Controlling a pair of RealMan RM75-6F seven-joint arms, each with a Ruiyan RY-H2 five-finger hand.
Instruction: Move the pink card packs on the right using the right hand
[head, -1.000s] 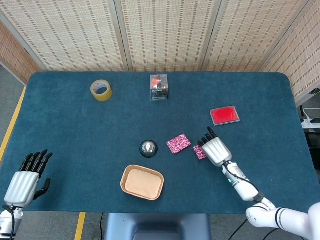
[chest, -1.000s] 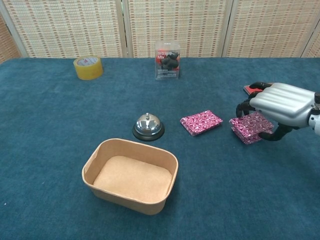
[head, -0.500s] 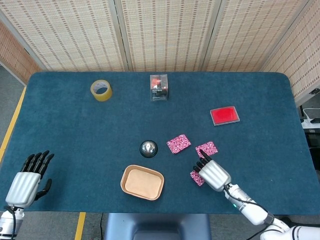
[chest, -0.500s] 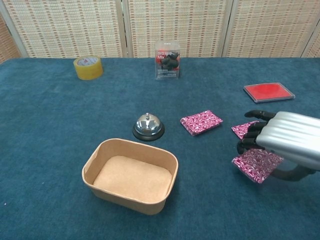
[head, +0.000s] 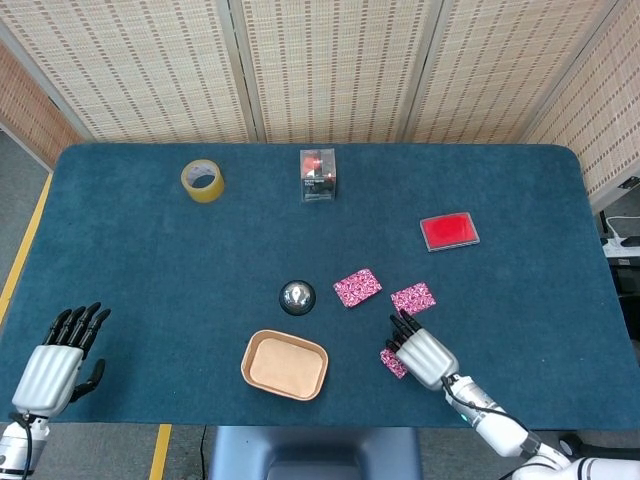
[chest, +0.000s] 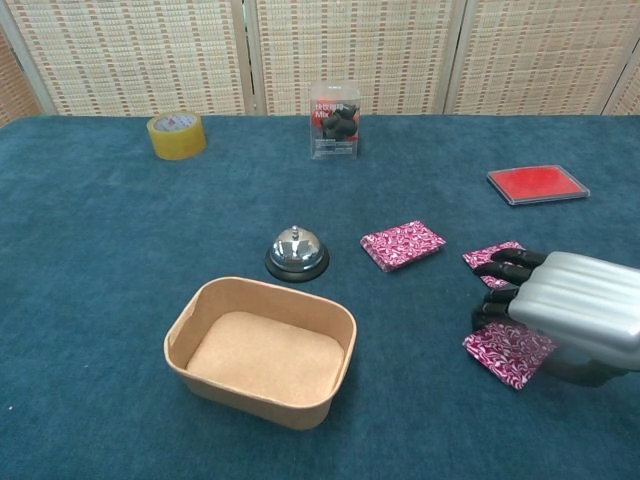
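Gripping, seemingly, a pink patterned card pack (chest: 508, 352) under curled fingers, the right hand (chest: 578, 310)

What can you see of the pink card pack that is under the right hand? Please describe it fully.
The pink card pack is a flat, thin rectangle with a busy pink-and-white pattern, and it looks wrapped in glossy film. It sits near the table's front edge, turned at an angle, right of the paper tray. The right hand covers its far part; whether the fingers grip it cannot be told.
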